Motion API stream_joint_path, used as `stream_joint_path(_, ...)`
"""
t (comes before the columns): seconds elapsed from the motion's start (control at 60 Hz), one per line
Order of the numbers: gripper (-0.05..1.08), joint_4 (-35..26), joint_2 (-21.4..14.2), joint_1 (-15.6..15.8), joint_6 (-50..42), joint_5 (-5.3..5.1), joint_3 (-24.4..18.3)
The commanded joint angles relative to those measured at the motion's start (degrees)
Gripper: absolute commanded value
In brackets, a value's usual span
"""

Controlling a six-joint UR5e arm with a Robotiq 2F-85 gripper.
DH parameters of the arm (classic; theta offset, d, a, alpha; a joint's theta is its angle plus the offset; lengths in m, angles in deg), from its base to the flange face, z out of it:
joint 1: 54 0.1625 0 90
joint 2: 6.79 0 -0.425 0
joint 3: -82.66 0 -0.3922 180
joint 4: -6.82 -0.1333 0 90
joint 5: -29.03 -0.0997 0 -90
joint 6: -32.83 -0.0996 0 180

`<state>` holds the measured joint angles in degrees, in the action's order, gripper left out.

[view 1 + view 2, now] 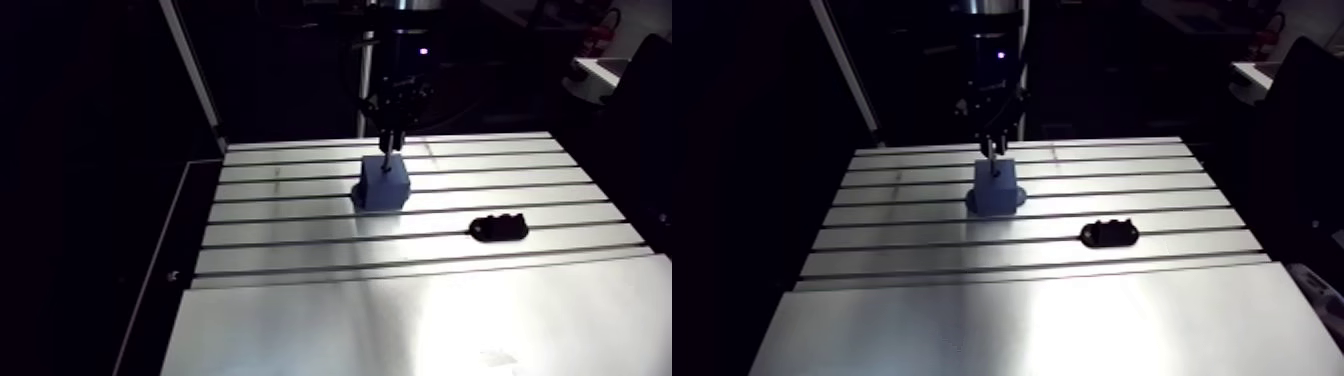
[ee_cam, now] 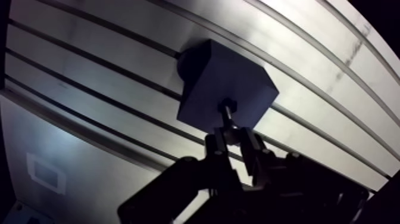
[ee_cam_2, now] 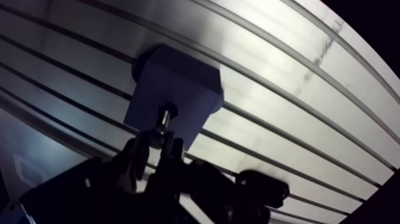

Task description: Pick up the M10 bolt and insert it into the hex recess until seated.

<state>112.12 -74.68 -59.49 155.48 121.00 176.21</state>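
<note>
Nearest the wrist camera, the gripper (image 2: 231, 138) comes in from below with its two fingers (image 2: 215, 144) drawn close together and clenched on the bolt (image 2: 228, 118); the bolt stands between the fingertips and points straight ahead of them, its far end at a dark patch a little wider than the shank; that end lies over the top face of the block (image 2: 221, 80), near the face's middle; whether it touches the face or sits just above it I cannot tell, and the recess itself is that dark patch around the bolt's tip; the block is dark blue, square-topped, with a rounded lobe sticking out at its foot on the side away from the gripper; it stands on the table (image 2: 89, 89), whose long slots run across under it and past it on both sides; in the arm view the gripper hangs straight down over the block, with the bolt as a thin dark line meeting the block's top; the block stands on the rear part of the slotted area, upright, spanning a couple of slots; a small black part (image 1: 498, 228) with two bumps on its upper side lies flat on the table, well apart from the block, off to one side and closer to the smooth, unslotted plate at the table's front; bright glare lies across that plate and the slots beside the block.
</note>
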Motion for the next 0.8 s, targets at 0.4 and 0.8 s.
stream_joint_path(0.4,1.04,0.2,0.2,0.0,-0.1,-0.08,0.3)
stream_joint_path(0.8,1.04,1.5,0.1,0.0,0.0,0.01,0.3)
